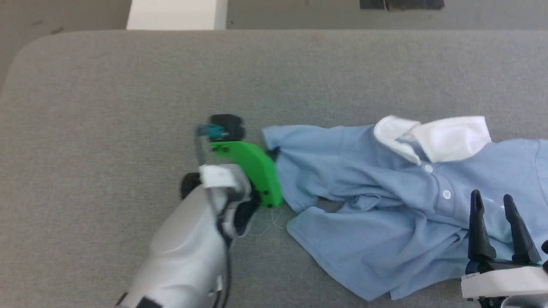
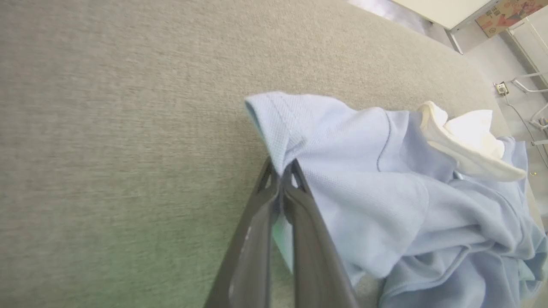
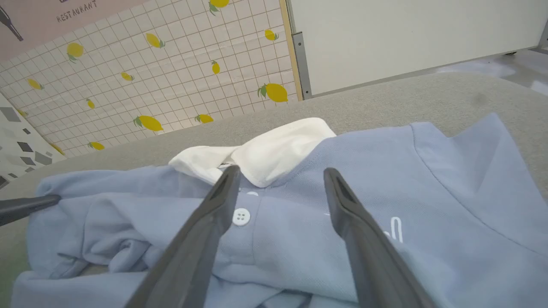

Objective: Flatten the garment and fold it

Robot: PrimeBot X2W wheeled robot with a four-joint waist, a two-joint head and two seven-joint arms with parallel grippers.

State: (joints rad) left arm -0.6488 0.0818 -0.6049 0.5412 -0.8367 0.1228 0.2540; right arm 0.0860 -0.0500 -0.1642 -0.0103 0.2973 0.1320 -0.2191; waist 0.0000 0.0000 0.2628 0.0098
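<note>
- Garment looks soft and limp, crumpled on the worktop's right half.
- Left gripper pinches its sleeve hem; right gripper hovers wide.

Soft knit cloth on a dull, fuzzy grey covering.
Fine matt piqué weave, limp and creased, in the light blue garment; smoother white cloth at its collar; glossy white plastic in the buttons. Coarse felt-like weave across the table. Dark matt plastic, faintly scuffed, on the fingers of the left gripper and on the right gripper; glossy green plastic in the bracket; smooth satin silver shell on the forearm.
</note>
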